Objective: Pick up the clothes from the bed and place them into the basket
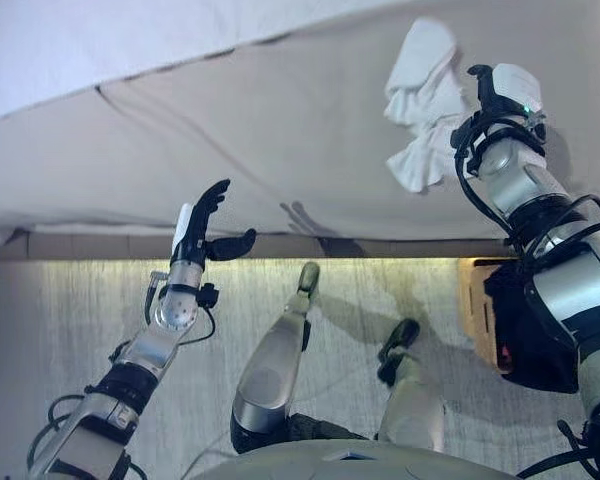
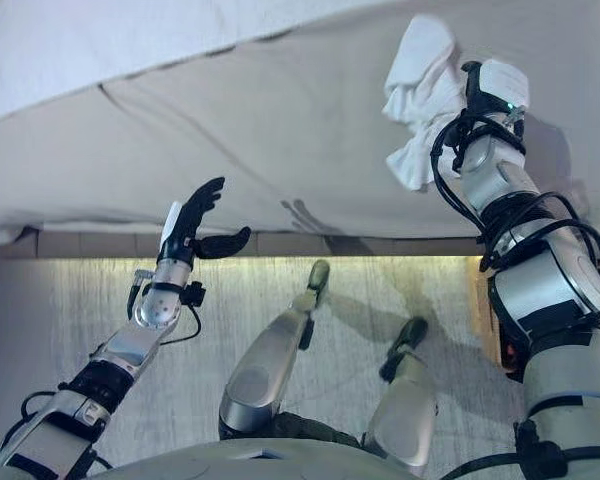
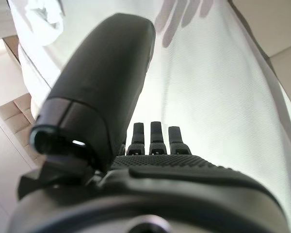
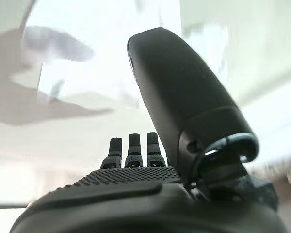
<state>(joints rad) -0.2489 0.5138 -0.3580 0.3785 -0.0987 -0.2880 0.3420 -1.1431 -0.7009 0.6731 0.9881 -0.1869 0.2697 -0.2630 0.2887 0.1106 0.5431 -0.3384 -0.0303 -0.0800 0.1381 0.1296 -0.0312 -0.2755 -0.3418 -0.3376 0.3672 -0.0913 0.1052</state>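
Two dark hands reach over the wide grey-sheeted bed: the left hand hovers at its near edge with fingers straight and thumb spread, holding nothing, while the right hand, fingers straight, hovers just beside the crumpled white cloth lying on the sheet.

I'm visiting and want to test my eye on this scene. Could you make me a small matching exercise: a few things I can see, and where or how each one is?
Things:
1. white clothes
2. left hand
3. right hand
4. basket

Places or states:
A. on the floor beside the bed, partly hidden by the right arm
B. open, at the bed's edge, holding nothing
C. crumpled on the bed
D. over the bed, right beside the clothes

Pairs: 1-C, 2-B, 3-D, 4-A
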